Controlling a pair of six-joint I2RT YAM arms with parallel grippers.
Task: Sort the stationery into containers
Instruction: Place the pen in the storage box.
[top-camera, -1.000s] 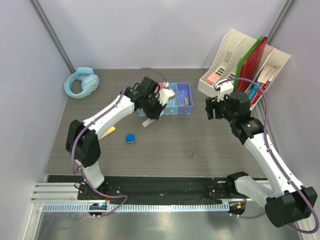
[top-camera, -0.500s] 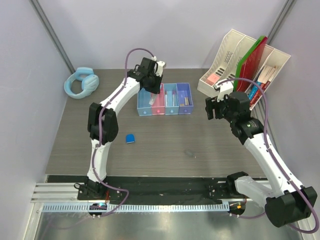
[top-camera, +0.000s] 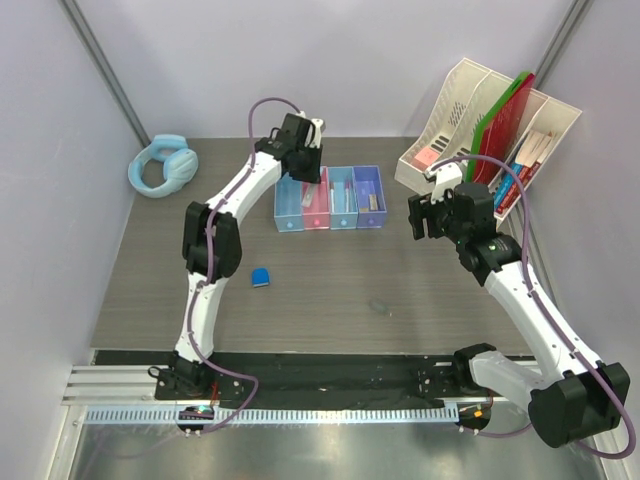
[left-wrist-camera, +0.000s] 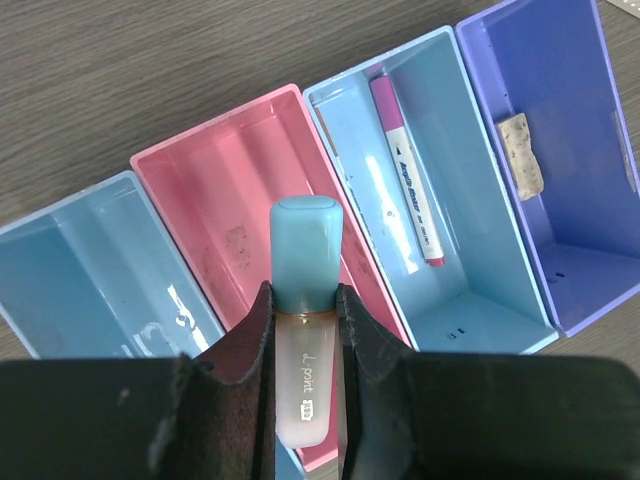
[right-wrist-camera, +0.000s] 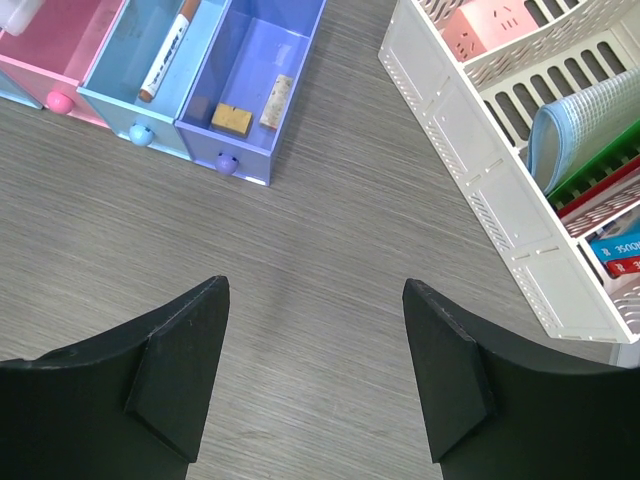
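Clamping the tube (left-wrist-camera: 303, 250) between its jaws, the left gripper (left-wrist-camera: 303, 300) hangs over the pink bin (left-wrist-camera: 240, 160). A pen (left-wrist-camera: 405, 170) lies in the neighbouring blue bin (left-wrist-camera: 470, 300). The right gripper (right-wrist-camera: 313, 288) gapes wide above the table (right-wrist-camera: 330, 200), near the purple bin (right-wrist-camera: 290, 40).

Arms (top-camera: 243, 187) white w/ black joints (top-camera: 210, 250), purple cables (top-camera: 249, 120), matte black tool fingers (right-wrist-camera: 180, 370).
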